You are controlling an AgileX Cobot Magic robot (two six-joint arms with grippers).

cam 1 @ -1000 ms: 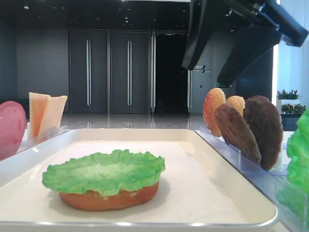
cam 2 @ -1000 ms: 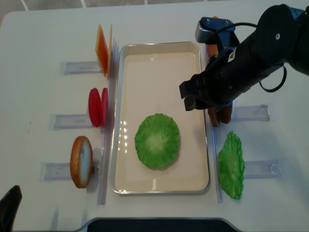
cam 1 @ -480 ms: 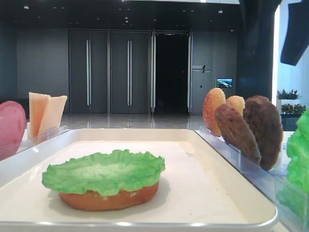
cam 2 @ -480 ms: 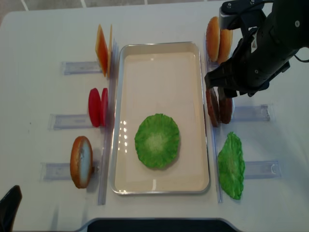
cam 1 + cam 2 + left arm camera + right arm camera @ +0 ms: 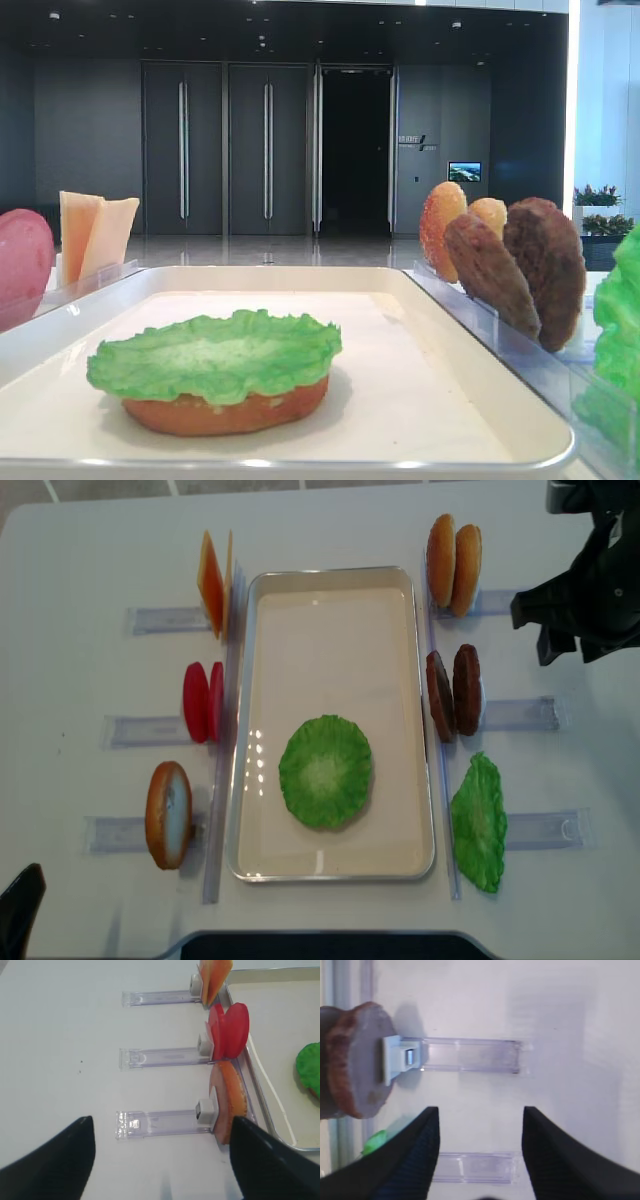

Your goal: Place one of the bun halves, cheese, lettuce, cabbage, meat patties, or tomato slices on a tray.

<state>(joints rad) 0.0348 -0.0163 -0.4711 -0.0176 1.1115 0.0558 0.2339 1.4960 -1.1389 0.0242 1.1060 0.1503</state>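
The off-white tray holds a green lettuce leaf lying on a bun half. To its right stand two bun halves, two meat patties and another lettuce leaf. On its left are cheese, tomato slices and a bun half. Cabbage is out of view. My right gripper hangs open and empty right of the patties, over bare table. The left gripper is open and empty, left of the near bun half.
Clear plastic holders run outward from each food stack on both sides of the tray. One holder presses against a patty in the right wrist view. Part of the left arm shows at the bottom left corner.
My right arm has swung from above the tray's right side out to the far right, leaving the low exterior view. Its jaws stay open and empty. The food has not moved.
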